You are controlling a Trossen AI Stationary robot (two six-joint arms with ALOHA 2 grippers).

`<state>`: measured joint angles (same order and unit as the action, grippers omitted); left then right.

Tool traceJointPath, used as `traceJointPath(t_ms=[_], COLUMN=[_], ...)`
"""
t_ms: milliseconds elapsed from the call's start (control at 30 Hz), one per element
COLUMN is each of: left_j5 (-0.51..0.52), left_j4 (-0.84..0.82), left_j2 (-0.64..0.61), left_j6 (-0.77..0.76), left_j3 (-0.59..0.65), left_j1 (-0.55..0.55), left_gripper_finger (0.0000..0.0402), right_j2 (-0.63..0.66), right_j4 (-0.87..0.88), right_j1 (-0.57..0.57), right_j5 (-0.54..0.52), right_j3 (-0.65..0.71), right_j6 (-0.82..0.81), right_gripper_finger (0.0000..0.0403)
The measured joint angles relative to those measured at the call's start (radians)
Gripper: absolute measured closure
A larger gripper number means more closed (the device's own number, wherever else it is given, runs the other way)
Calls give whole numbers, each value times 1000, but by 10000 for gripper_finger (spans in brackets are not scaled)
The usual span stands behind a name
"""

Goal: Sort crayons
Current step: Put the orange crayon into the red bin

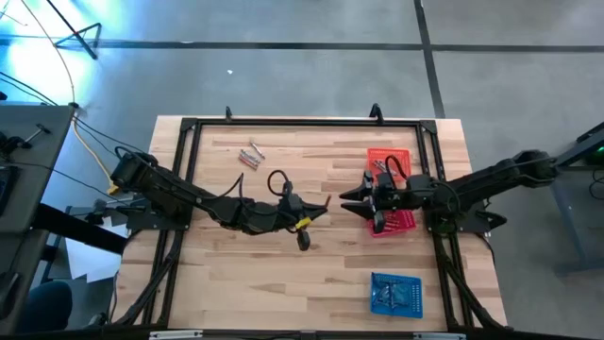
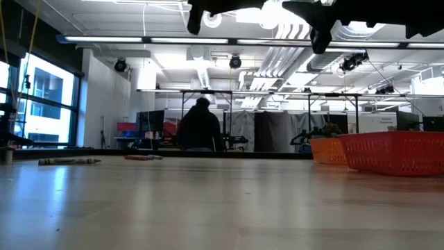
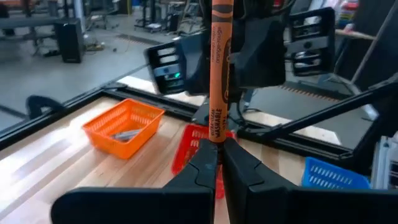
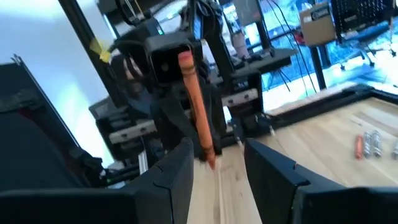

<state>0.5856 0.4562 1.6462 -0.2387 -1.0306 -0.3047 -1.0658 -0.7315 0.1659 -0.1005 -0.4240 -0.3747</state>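
Left tool (image 3: 219, 158): pinched tight on long orange wax crayon (image 3: 219, 68), standing up.
Right tool (image 4: 217, 165): fingers partly open, just facing crayon's tip.

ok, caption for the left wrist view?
Left end effector shut on an upright orange crayon, facing the right arm, in front of the orange, red and blue baskets.

orange crayon (image 3: 219, 74) tip cut off, far crayons (image 4: 372, 144) blurred

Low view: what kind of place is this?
Probably a robotics lab or workshop: exposed ceiling ducts, framed workstations behind the table, and a person at one of them.
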Motion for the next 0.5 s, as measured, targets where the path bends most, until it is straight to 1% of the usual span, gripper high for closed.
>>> traceJointPath(t_ms=[167,500], left_j5=[-12,-11], left_j4=[19,28], left_j2=[2,2], left_j6=[6,7], left_j3=[2,2], left_j1=[4,4], left_gripper_finger=[401,401], right_j2=[-55,-86], right_j4=[-89,-155], right_j1=[1,1], right_j5=[-3,-2], right_j3=[0,0], right_j6=[9,16], right_gripper_finger=[265,265])
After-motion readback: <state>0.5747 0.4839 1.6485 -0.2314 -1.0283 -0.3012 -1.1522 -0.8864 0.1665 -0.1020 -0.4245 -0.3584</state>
